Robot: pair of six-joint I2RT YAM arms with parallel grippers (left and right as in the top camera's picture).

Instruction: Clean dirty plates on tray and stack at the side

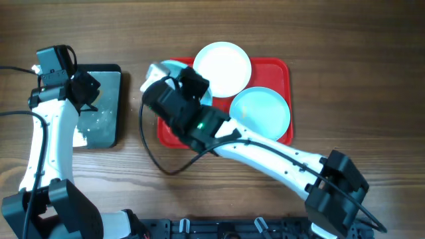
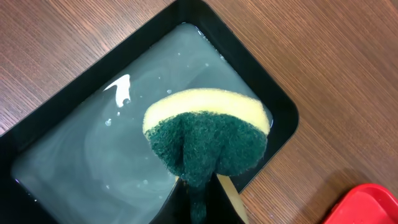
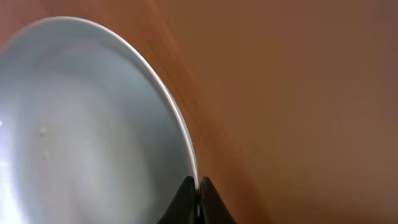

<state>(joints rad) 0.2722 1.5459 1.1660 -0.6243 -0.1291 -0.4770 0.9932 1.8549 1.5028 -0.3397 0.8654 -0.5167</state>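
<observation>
Of three plates, the white plate and one turquoise plate lie on the red tray. The second turquoise plate is at the tray's left edge, its rim clamped by the right gripper. The left gripper pinches one sponge above one water-filled black tray.

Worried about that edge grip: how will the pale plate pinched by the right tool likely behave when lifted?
Probably stiff: the plate holds its round shape though the right tool pinches only its thin rim. It may well swing or slip, being held at one edge with a smooth, glossy face.
</observation>
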